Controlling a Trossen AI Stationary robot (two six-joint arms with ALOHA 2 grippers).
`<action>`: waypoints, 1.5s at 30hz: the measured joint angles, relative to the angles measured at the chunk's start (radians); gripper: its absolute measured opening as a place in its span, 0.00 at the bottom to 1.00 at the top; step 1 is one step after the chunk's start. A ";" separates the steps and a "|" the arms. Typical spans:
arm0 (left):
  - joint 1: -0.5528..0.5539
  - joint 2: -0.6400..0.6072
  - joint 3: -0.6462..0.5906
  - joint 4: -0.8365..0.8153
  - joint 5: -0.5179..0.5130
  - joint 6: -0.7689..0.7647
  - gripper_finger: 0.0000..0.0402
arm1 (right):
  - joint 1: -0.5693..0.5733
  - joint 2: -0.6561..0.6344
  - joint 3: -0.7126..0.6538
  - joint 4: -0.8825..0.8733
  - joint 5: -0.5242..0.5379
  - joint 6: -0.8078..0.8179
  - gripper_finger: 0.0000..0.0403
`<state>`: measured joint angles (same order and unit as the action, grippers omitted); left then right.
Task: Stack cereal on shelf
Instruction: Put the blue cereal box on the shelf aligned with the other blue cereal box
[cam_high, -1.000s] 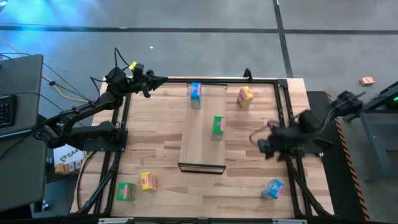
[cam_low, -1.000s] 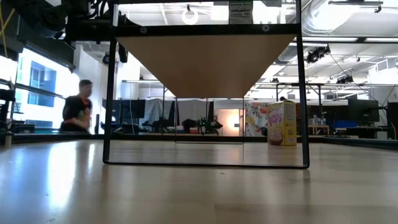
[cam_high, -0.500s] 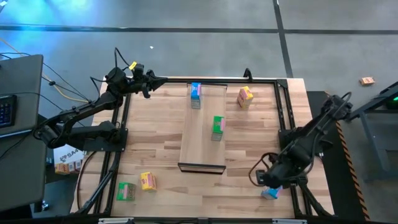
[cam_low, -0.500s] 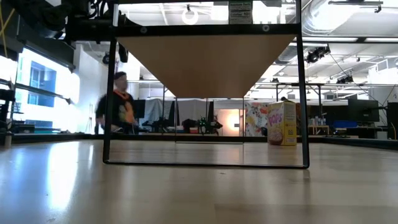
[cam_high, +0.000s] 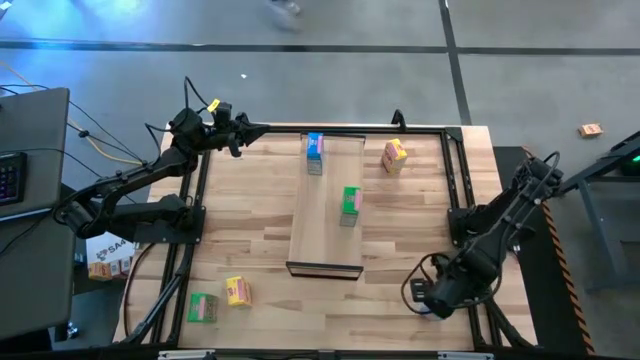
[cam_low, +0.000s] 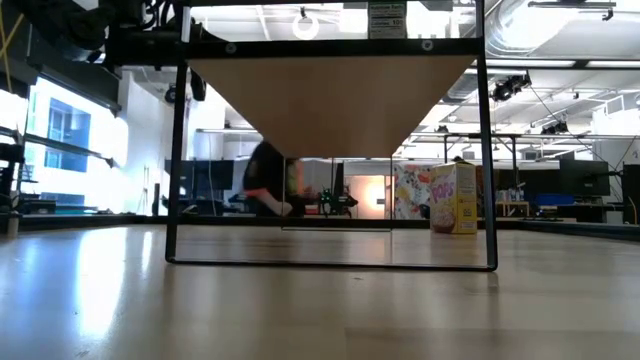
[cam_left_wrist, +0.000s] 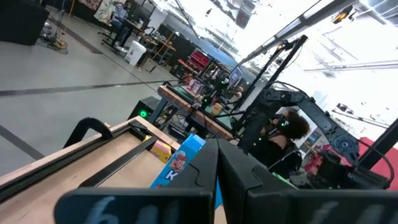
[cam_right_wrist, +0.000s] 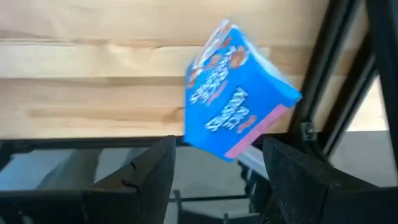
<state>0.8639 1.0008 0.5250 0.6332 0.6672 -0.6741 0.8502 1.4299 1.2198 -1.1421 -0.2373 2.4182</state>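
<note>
My right gripper (cam_high: 422, 296) is open at the table's near right corner, and in the high view it hides a blue cereal box. In the right wrist view that blue box (cam_right_wrist: 233, 99) stands tilted on the tabletop just ahead of my right gripper (cam_right_wrist: 221, 148), one finger on each side, with no touch showing. On the shelf (cam_high: 327, 225) stand another blue box (cam_high: 315, 152) and a green box (cam_high: 350, 205). My left gripper (cam_high: 252, 130) waits shut over the far left corner.
A yellow box (cam_high: 394, 155) stands on the table right of the shelf, also seen as the yellow box (cam_low: 452, 197) in the low view. A green box (cam_high: 203, 307) and a yellow box (cam_high: 237, 291) lie near the near left corner. A black frame rail (cam_right_wrist: 339, 81) runs close beside the blue box.
My right gripper has swung from the middle of the table's right side toward the near edge and come down over the blue box at the near right corner. The boxes have not moved. A person has walked from left to right across the room behind.
</note>
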 joint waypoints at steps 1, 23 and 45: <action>0.000 0.000 0.000 0.000 0.000 -0.002 0.00 | 0.006 0.003 0.000 -0.009 -0.001 0.001 0.56; 0.000 0.000 0.000 0.000 -0.009 -0.044 0.00 | 0.139 0.020 0.229 -0.110 0.185 -1.358 0.56; 0.000 0.000 0.000 -0.001 -0.009 -0.057 0.00 | 0.154 0.019 -0.016 -0.033 0.169 -1.955 0.56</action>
<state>0.8635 1.0008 0.5251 0.6325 0.6581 -0.7310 1.0042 1.4490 1.2038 -1.1747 -0.0681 0.4636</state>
